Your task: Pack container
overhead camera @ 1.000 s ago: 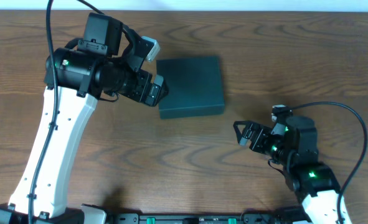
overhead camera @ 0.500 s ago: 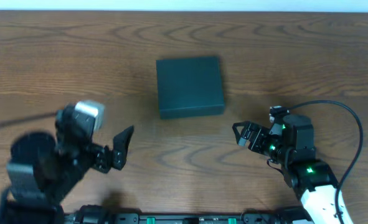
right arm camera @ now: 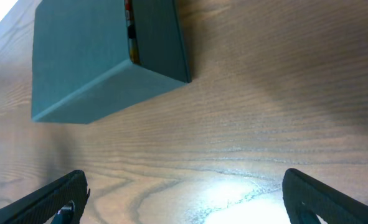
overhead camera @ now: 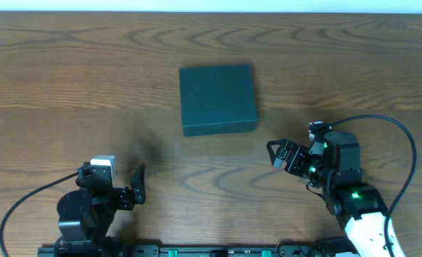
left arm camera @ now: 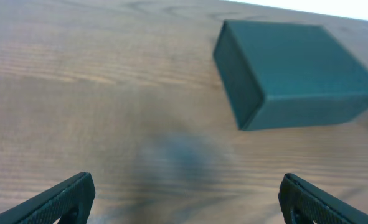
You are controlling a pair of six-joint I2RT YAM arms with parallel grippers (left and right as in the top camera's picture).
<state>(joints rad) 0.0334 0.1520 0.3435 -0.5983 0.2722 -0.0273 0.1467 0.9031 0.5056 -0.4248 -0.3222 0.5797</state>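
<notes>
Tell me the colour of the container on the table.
Dark teal container, plain and matte; the overhead view shows it best.

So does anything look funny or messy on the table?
Only a little: the container has a thin gap in its side, with something red and yellow showing through, so it seems not quite shut. Nothing looks spilled or broken.

The overhead camera looks down at a slant on the table [overhead camera: 68, 86] from well above, with the container [overhead camera: 218, 98] at upper centre and the left gripper [overhead camera: 138, 184] and right gripper [overhead camera: 276, 153] low in frame. Each wrist camera sits low and looks across the wood. The left sees the container [left arm camera: 296, 71] at upper right, and the nearer right sees it at upper left, so all three views share it.
</notes>
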